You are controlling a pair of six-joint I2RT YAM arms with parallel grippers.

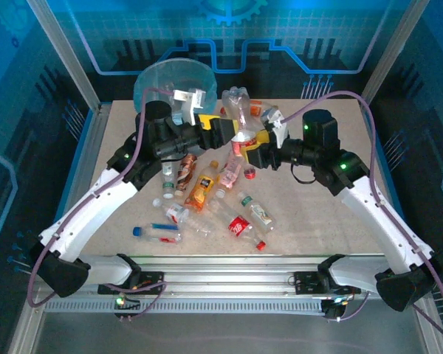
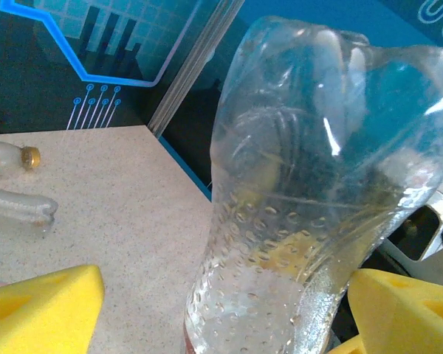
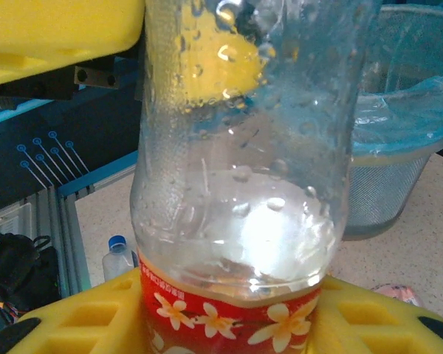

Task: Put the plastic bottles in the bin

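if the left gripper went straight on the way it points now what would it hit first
Most likely the clear bottle gripped by the right gripper; it stands between the left gripper's open yellow fingers, right in its path.

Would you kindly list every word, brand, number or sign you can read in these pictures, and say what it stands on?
Nothing is legible.
On the held bottle, the red label has white flowers and a line of print too small to read.
On the loose bottles on the table, labels are too small to read.
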